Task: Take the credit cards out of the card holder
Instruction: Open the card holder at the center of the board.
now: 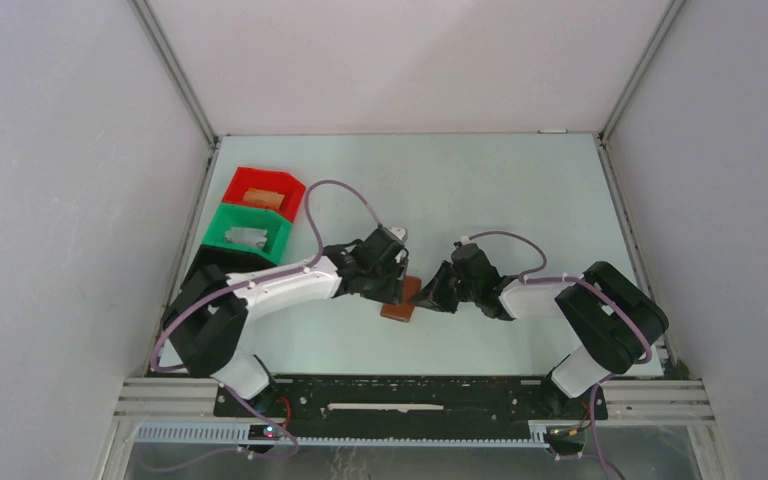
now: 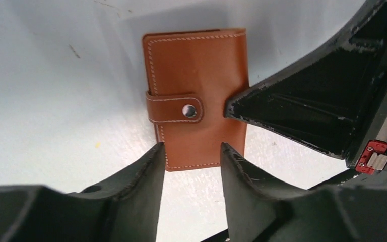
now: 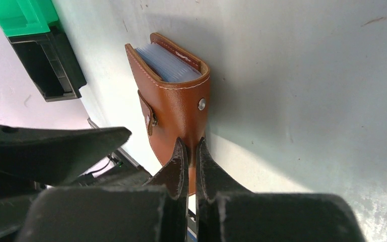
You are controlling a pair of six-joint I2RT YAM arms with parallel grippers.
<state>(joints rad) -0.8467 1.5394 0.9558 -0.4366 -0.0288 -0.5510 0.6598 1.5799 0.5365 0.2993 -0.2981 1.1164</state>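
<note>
The card holder is a brown leather wallet lying closed on the table, its strap snapped shut; from above it shows as a brown patch between the two arms. Pale sleeve edges show at its open end, and the credit cards themselves are hidden inside. My left gripper hovers open over the holder's near edge, nothing between its fingers. My right gripper is shut, its tips resting on the holder's side edge by the snap.
A red bin and a green bin stand at the left rear, with a black bin next to the green one. White walls close the table on three sides. Both arms meet at the table's middle.
</note>
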